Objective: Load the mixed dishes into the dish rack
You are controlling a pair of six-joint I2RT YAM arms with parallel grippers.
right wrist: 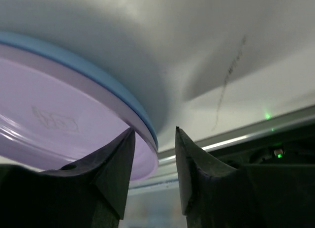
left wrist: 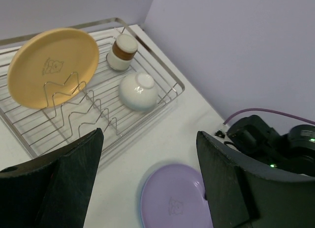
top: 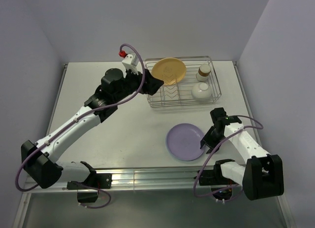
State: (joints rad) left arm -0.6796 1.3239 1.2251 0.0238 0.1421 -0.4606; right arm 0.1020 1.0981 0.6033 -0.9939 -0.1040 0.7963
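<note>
The silver wire dish rack (top: 217,86) stands at the back right. In it the orange-yellow plate (top: 169,70) leans upright in the dividers. The white cup with a brown rim (top: 204,71) and the white bowl (top: 201,91), upside down, sit at its right end. The left wrist view shows the rack (left wrist: 170,76), plate (left wrist: 51,65), cup (left wrist: 122,51) and bowl (left wrist: 138,91). My left gripper (top: 155,85) (left wrist: 150,139) is open and empty by the rack's left end. The lavender plate (top: 184,141) (left wrist: 172,203) (right wrist: 59,119) lies on the blue plate (right wrist: 98,73). My right gripper (top: 204,142) (right wrist: 155,134) is open, its jaws straddling their right rims.
The table's near edge with a metal rail (top: 157,179) runs just below the stacked plates. Grey walls (top: 275,50) close in the table at the back and both sides. The right arm's body (left wrist: 275,144) shows next to the lavender plate in the left wrist view.
</note>
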